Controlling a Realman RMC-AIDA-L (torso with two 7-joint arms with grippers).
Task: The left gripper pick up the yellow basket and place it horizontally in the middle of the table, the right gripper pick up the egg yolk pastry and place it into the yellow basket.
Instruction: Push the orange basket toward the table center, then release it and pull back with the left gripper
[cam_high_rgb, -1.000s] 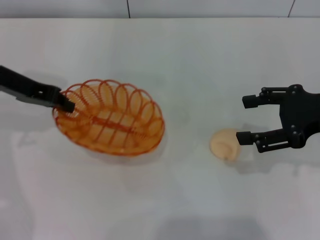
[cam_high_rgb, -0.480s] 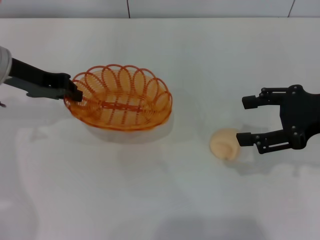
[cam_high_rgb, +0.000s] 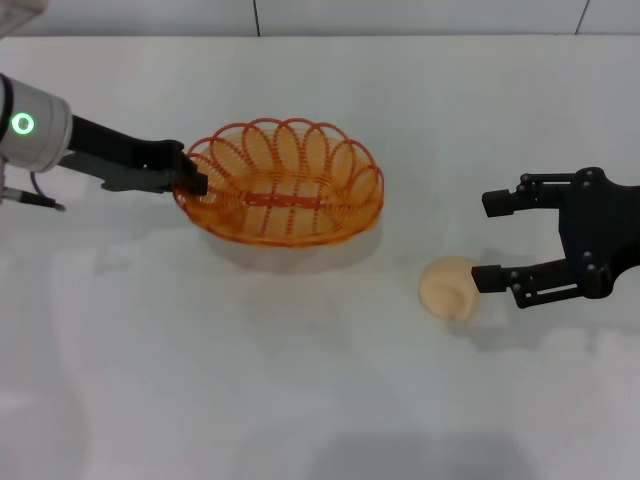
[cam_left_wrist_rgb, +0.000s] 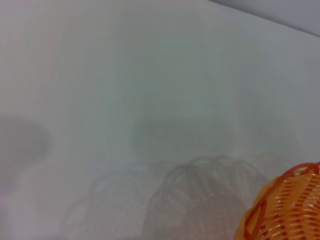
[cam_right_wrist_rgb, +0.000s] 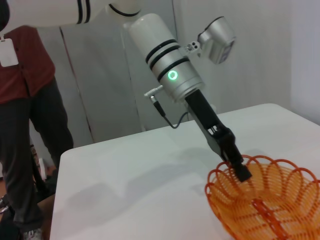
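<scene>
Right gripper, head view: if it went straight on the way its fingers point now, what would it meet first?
The right gripper, fingers open, points toward the robot's left. The egg yolk pastry lies just ahead of the nearer finger, so it would probably be met first, though gripper height is unclear. The yellow basket, held by the left gripper, is farther on.

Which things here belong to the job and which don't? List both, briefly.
Job: left gripper shut on the yellow basket rim; right gripper open beside the egg yolk pastry; table.

Not job: person in red shirt, standing behind the table.
</scene>
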